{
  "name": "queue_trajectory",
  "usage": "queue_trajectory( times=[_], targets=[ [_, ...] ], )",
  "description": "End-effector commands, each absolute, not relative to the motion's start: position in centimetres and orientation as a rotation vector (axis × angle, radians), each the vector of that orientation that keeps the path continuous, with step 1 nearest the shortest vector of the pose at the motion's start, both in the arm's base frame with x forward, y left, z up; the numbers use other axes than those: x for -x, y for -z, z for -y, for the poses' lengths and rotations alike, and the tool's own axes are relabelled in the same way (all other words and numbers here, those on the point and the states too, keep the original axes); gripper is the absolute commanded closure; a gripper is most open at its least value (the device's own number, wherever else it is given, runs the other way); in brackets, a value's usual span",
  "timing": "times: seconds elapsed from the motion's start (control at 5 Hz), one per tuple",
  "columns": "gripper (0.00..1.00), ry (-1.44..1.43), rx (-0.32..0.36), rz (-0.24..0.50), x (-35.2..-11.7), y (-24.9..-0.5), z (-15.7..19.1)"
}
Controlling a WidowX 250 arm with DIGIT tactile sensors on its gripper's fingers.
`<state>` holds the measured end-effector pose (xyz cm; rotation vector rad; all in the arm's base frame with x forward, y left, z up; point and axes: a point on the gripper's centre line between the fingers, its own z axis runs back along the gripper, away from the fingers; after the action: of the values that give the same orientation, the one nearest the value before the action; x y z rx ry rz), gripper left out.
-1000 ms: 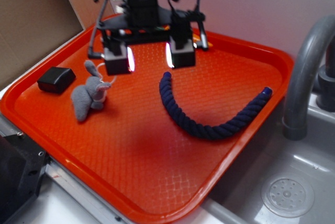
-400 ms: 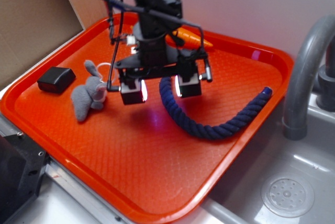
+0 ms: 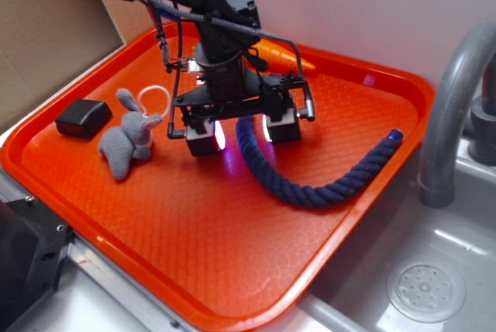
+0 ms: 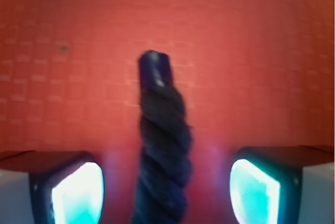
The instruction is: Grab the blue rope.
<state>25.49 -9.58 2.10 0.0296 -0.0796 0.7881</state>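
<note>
The blue rope (image 3: 310,188) is a thick navy twisted rope lying in a curve on the orange tray (image 3: 194,254), one capped end near the tray's right rim. My gripper (image 3: 242,132) is low over the rope's left end, open, with one finger on each side of it. In the wrist view the rope (image 4: 162,145) runs up between the two lit pads (image 4: 78,192), with a gap to each, and its capped tip lies just beyond them. Nothing is held.
A grey stuffed bunny (image 3: 128,136) lies left of the gripper, and a small black box (image 3: 81,117) sits further left. An orange toy carrot (image 3: 283,57) lies behind the arm. A grey faucet (image 3: 453,107) and a sink (image 3: 426,289) stand to the right.
The gripper has come down and forward from the back of the tray until its open fingers straddle the rope's left end. The bunny has shifted slightly left.
</note>
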Motion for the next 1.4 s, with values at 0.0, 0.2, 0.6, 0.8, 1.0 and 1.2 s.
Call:
queue_trajectory(
  times=[0.0, 0.2, 0.6, 0.8, 1.0, 1.2],
  targets=[
    [1.00, -0.769, -0.045, 0.103, -25.5, -2.0, 9.1],
    [1.00, -0.749, -0.075, 0.133, -25.3, -2.0, 9.2],
    [1.00, -0.686, -0.135, 0.155, -25.4, -5.0, 9.7],
    [1.00, -0.794, -0.110, 0.184, -25.5, -10.0, 8.9],
    [1.00, -0.816, -0.034, 0.193, -24.7, -15.0, 7.9],
    [1.00, -0.792, 0.028, 0.137, -23.8, -17.9, 6.6]
  ],
)
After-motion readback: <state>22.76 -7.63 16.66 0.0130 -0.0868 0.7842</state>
